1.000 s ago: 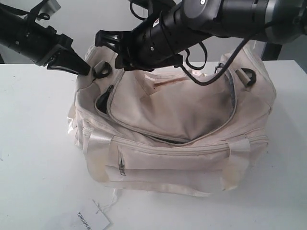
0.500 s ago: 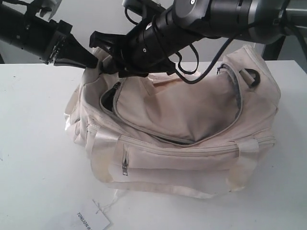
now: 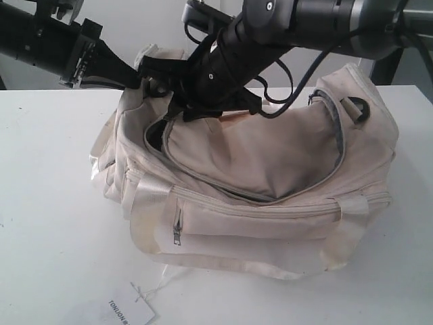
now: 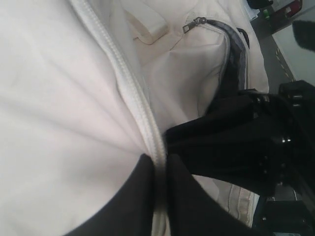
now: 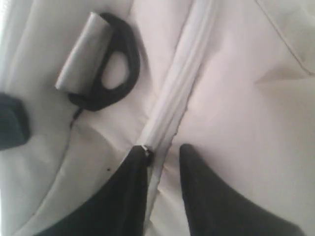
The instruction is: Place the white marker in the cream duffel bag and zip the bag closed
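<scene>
Presently, your items, by size:

1. desk [image 3: 47, 203]: white, and it carries everything below.
2. cream duffel bag [image 3: 270, 223]: sits mid-desk with its front pocket toward the exterior camera. Its left end stands bunched high where your two arms meet. The curved top zipper [image 3: 203, 177] gapes dark at that end, and shiny strap handles [image 3: 152, 196] run down the front.
3. right hand [image 3: 166, 95] [image 5: 162, 147]: reaches across to the bag's upper left end. Its fingers [image 5: 206, 196] stand parted astride the zipper band, tips pressed into the fabric. You cannot tell whether they truly pinch it.
4. left hand [image 3: 132, 76] [image 4: 158, 160]: at the same end, just beside the right hand. It is clenched on a ridge of the bag's zipper seam [image 4: 133, 98], which runs between its fingertips.
5. paper tag [image 3: 125, 311]: on a string at the desk's near edge, in front of the bag.
6. black ring buckle [image 5: 115, 64]: lies on the fabric near the right hand.
7. pocket zipper pull [image 3: 177, 230]: hangs down at the front pocket's left end.
</scene>
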### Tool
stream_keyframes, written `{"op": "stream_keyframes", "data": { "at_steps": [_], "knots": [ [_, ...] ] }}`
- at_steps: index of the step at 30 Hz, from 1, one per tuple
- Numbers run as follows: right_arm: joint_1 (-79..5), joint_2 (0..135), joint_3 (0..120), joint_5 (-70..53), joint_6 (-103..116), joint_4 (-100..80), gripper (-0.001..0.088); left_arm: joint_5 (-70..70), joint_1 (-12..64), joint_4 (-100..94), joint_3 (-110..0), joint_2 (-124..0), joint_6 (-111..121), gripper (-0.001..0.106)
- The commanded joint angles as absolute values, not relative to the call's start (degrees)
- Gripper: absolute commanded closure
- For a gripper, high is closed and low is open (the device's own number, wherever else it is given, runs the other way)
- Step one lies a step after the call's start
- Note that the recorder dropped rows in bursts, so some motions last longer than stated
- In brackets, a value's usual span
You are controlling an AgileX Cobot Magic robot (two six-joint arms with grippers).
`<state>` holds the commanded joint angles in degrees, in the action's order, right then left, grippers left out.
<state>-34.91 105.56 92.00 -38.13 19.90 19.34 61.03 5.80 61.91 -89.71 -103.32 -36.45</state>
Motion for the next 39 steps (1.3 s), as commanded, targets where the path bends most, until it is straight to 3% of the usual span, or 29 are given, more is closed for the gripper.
{"op": "stream_keyframes", "data": {
  "at_steps": [31,34,37,39],
  "knots": [
    [-36.0,108.7,92.5,-38.7,21.6,16.9,0.063,60.9,5.8,61.2,-89.7,-103.3,-36.5,0.105],
    [-36.0,108.7,92.5,-38.7,21.6,16.7,0.0702,60.9,5.8,61.2,-89.7,-103.3,-36.5,0.105],
    [-36.0,108.7,92.5,-38.7,21.6,16.7,0.0854,60.9,5.8,61.2,-89.7,-103.3,-36.5,0.105],
    [-36.0,108.7,92.5,-38.7,21.6,16.7,0.0868,60.9,5.8,61.2,-89.7,-103.3,-36.5,0.105]
  ]
}}
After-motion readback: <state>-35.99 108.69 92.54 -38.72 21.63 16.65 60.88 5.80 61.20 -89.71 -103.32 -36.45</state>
